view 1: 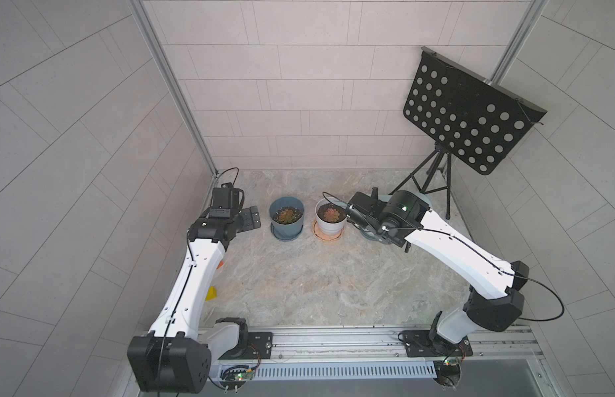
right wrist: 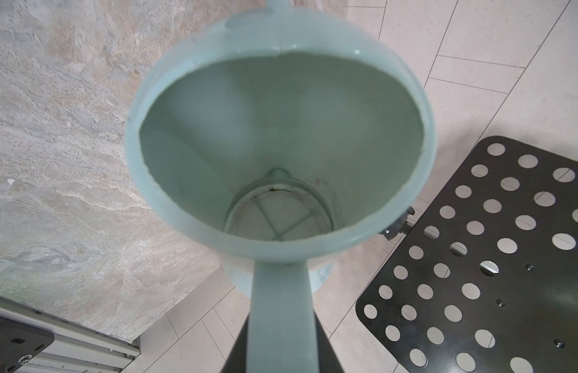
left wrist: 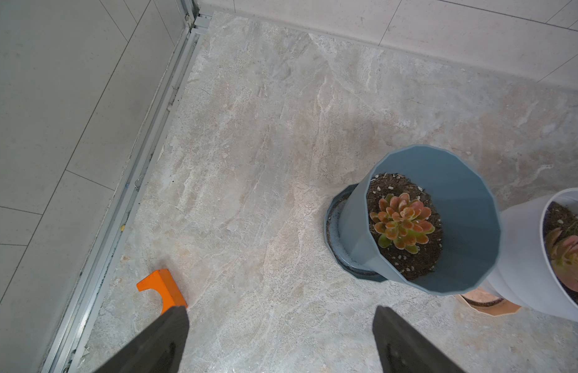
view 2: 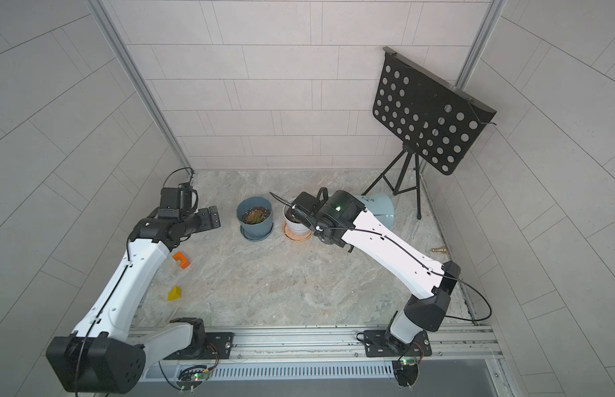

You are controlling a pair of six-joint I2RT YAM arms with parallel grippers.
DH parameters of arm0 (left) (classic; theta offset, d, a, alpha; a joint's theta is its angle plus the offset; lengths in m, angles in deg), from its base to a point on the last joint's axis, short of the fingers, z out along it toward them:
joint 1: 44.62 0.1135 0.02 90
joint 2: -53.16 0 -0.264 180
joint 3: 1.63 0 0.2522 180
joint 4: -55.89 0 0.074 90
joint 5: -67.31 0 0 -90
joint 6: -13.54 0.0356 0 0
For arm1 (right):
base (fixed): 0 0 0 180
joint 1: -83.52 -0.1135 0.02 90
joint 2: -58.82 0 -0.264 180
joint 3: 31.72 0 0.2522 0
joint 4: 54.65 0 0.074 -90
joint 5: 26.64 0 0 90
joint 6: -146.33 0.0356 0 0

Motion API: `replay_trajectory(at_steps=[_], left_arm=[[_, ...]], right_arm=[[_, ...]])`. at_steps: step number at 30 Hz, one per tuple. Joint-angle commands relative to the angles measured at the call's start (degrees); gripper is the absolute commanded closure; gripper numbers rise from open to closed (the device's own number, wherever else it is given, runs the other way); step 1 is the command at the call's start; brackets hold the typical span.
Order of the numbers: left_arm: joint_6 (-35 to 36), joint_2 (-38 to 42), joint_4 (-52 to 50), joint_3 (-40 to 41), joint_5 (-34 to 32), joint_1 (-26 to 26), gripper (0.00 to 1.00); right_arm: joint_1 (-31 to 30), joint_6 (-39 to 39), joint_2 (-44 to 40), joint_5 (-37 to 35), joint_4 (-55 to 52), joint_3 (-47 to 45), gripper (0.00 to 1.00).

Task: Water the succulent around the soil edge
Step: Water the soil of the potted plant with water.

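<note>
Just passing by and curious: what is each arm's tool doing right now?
Left tool: open, holding nothing.
Right tool: closed on the watering can, by its handle.

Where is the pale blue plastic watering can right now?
In a top view the pale blue plastic watering can is at the back right, beside the round white pot, its handle clamped in the right gripper.
</note>
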Motion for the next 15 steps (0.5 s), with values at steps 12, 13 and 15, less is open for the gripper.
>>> replay_trajectory(at_steps=[12,13,15], left_arm=[[-0.43,0.44,0.06,-0.56,0.67,0.44,0.03],[-0.43,0.44,0.14,-0.55,0.68,0.43,0.03],[-0.35,0.45,0.14,-0.55,0.68,0.48,0.03]], right_arm=[[-0.81,-0.35,2.8,-1.89,-1.93,4.13,1.0],[-0.91,-0.43,2.94,-2.0,-1.85,4.23,1.0],[-1.19,-0.52,3.21,-1.92,-1.57,4.61,1.0]])
